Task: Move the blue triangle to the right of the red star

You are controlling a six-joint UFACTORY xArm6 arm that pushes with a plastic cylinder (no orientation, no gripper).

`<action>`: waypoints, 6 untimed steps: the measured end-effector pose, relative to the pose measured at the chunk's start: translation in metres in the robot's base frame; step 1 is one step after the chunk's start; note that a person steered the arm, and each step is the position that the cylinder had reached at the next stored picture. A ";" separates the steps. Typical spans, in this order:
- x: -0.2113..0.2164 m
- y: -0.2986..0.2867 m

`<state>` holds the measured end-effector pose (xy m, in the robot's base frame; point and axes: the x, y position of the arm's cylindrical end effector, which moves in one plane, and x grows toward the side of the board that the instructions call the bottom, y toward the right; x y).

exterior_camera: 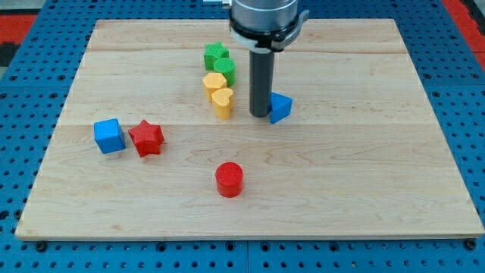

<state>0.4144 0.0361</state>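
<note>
My tip (pixel 260 114) touching blue triangle (pixel 280 108) at its 9 o'clock; no fingers on rig. Step: approach. Next: reposition to 2 o'clock side, push toward red star (pixel 146 138) at 8 o'clock.

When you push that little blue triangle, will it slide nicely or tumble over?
Probably slides: the blue triangle sits flat and low on the smooth wooden board. It may twist, since my tip touches it off-centre on its left. It looks rigid and light.

The arm enters from the view's top (only its grey wrist collar shows), its dark rod hanging upright, my tip (pixel 260 114) resting low near the view's centre.
</note>
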 end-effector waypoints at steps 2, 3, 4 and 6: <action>-0.058 0.054; -0.059 0.096; -0.019 0.099; 0.043 0.048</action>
<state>0.4572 0.0846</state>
